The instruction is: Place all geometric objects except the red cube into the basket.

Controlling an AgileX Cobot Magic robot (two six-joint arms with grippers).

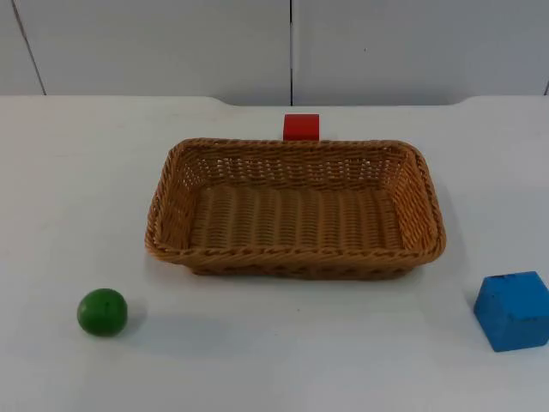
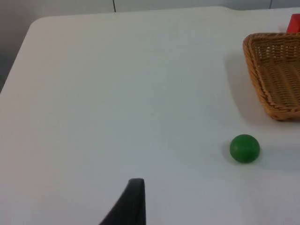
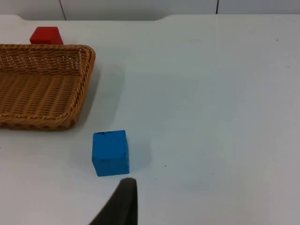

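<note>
Nothing is loaded: wicker basket (image 1: 296, 257) holds nothing; next, grasp green ball (image 1: 102, 312) or blue cube (image 1: 513, 310); state of both pincers cannot be told

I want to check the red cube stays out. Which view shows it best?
The right wrist view: the red cube stands whole beyond the basket. From the top the rim hides its base; the left wrist view cuts it off.

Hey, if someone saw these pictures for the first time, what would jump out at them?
Probably the wicker basket in the middle of the white table, with nothing in it. Then the bright shapes around it: a red cube behind its far rim, a green ball near-left and a blue cube near-right.
</note>
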